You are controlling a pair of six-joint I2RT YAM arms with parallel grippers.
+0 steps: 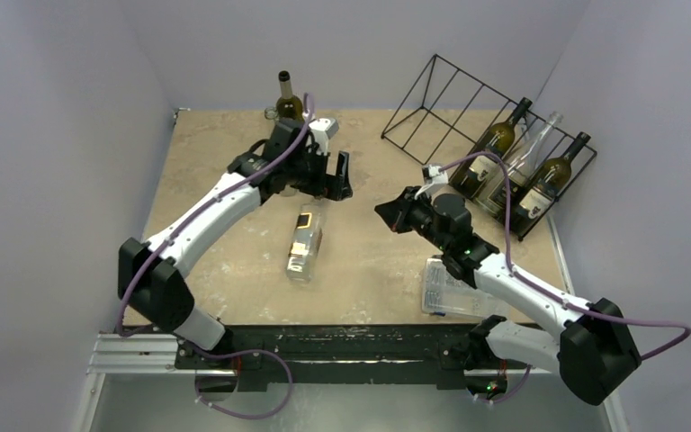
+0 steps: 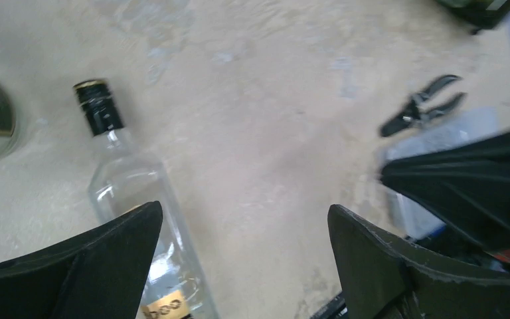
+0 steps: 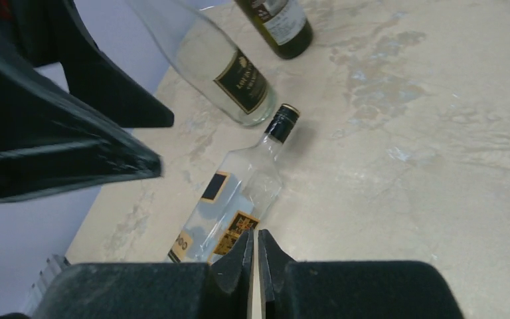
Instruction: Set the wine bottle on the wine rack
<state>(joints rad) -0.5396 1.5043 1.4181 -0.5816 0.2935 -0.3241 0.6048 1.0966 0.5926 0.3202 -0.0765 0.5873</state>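
Mottled beige bench [image 1: 369,261] between pale walls, seen from above and from both wrists. The wine bottle [image 1: 304,241] (clear glass, dark cap) lies flat at mid-bench, its long axis running near-to-far with the capped neck toward the far edge. The left tool [image 2: 244,211] hangs over the neck end, jaws spread wide and holding nothing. The bottle's body passes under one finger rather than between the two. The right tool [image 3: 255,242], clenched and empty, sits to the bottle's right, between it and the wine rack [image 1: 408,94], which stands far right with three bottles in its slots. By this layout the left arm is nearer, and would need a sideways shift to straddle the bottle.
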